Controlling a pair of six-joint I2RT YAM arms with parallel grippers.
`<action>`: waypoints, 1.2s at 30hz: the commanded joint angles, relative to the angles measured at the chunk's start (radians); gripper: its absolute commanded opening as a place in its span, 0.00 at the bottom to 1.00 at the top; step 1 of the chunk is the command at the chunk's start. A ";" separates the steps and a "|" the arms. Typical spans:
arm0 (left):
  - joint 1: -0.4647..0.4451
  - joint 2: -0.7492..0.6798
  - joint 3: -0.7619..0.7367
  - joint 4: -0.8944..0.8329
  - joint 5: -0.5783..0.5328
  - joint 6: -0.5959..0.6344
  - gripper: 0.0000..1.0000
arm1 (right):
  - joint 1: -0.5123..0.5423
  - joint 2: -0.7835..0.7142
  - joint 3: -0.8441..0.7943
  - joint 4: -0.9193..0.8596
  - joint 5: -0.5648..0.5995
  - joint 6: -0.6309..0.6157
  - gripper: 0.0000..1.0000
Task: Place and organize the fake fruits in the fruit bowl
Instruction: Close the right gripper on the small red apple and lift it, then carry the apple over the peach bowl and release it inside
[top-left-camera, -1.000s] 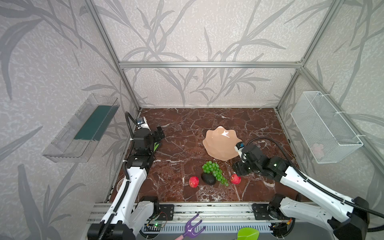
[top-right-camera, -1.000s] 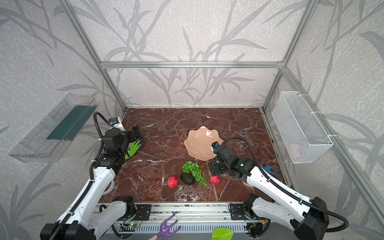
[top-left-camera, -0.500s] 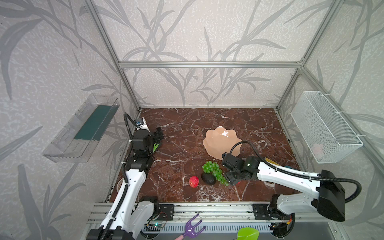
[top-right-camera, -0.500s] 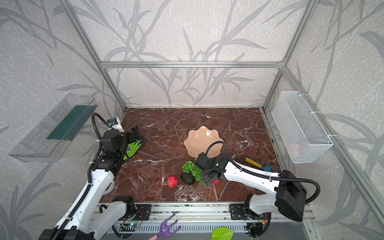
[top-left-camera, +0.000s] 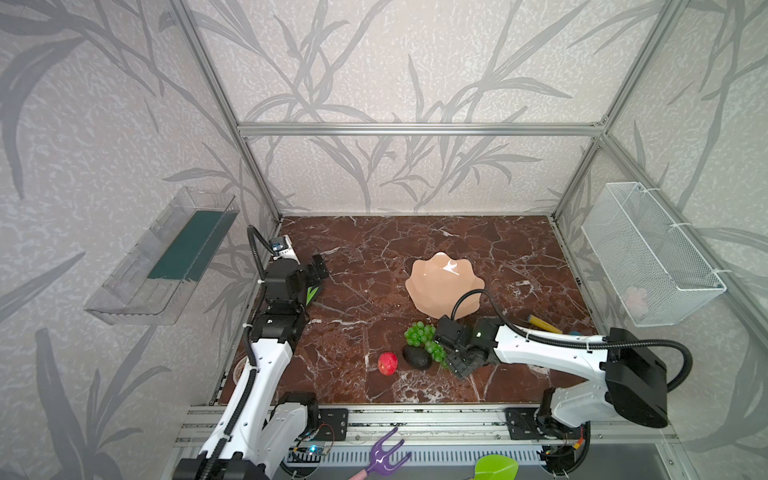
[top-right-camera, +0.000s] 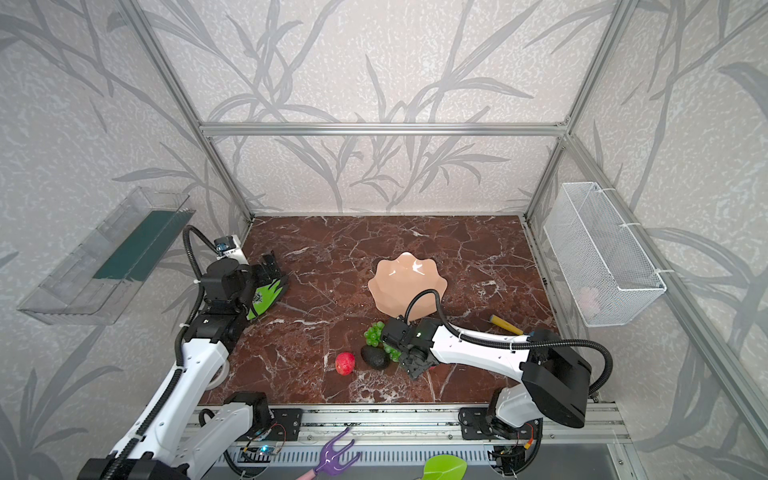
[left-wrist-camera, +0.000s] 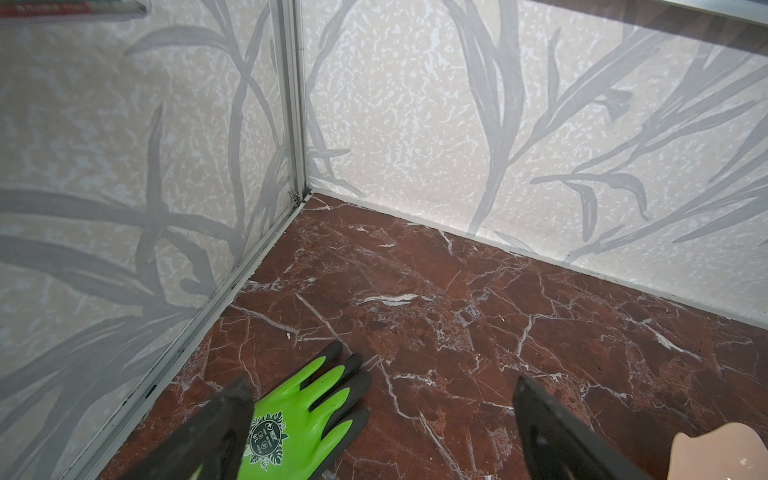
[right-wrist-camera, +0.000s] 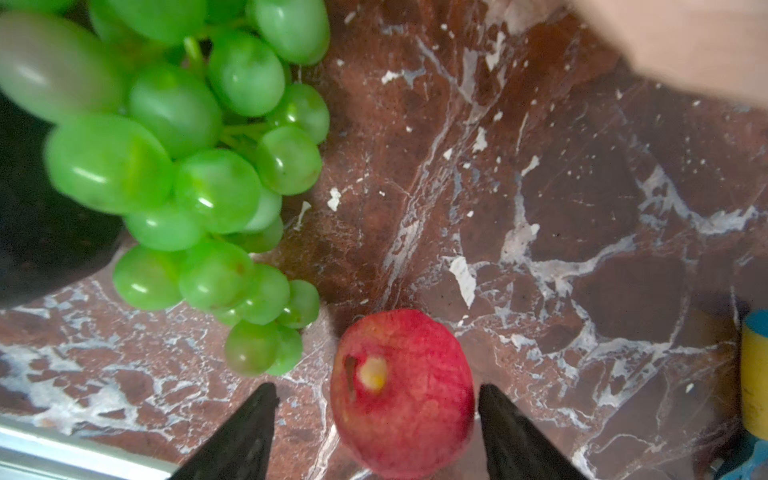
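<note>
The peach-pink fruit bowl (top-left-camera: 444, 286) (top-right-camera: 407, 286) stands mid-table with nothing in it. In front of it lie the green grapes (top-left-camera: 419, 334) (right-wrist-camera: 199, 166), the dark avocado (top-left-camera: 417, 357) and one red apple (top-left-camera: 387, 363). My right gripper (top-left-camera: 459, 365) (right-wrist-camera: 376, 387) hangs low over the second red apple (right-wrist-camera: 401, 395), open, a finger on each side; one finger is close to the apple, the other stands apart. That apple is hidden under the gripper in both top views. My left gripper (top-left-camera: 318, 270) (left-wrist-camera: 381, 382) stands open and holds nothing, by the left wall above a lime-green glove (left-wrist-camera: 299, 415).
A yellow-handled tool (top-left-camera: 542, 324) lies just behind the right forearm. A white wire basket (top-left-camera: 648, 257) hangs on the right wall, a clear shelf (top-left-camera: 166, 257) on the left. A purple fork (top-left-camera: 382, 455) and a lime scoop (top-left-camera: 494, 467) lie beyond the front rail.
My right gripper has swung from beside the bowl's rim toward the front left and now covers the apple next to the grapes. The left arm has barely moved.
</note>
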 joint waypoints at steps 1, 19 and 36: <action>0.004 -0.012 0.008 -0.019 -0.020 -0.008 0.97 | 0.011 0.018 -0.009 -0.010 0.027 0.021 0.75; 0.005 0.001 0.010 -0.019 -0.023 -0.008 0.97 | 0.016 -0.154 0.051 -0.174 0.199 0.048 0.44; 0.006 0.024 0.008 -0.020 -0.038 -0.005 0.97 | -0.271 -0.226 -0.123 0.966 0.180 -0.198 0.41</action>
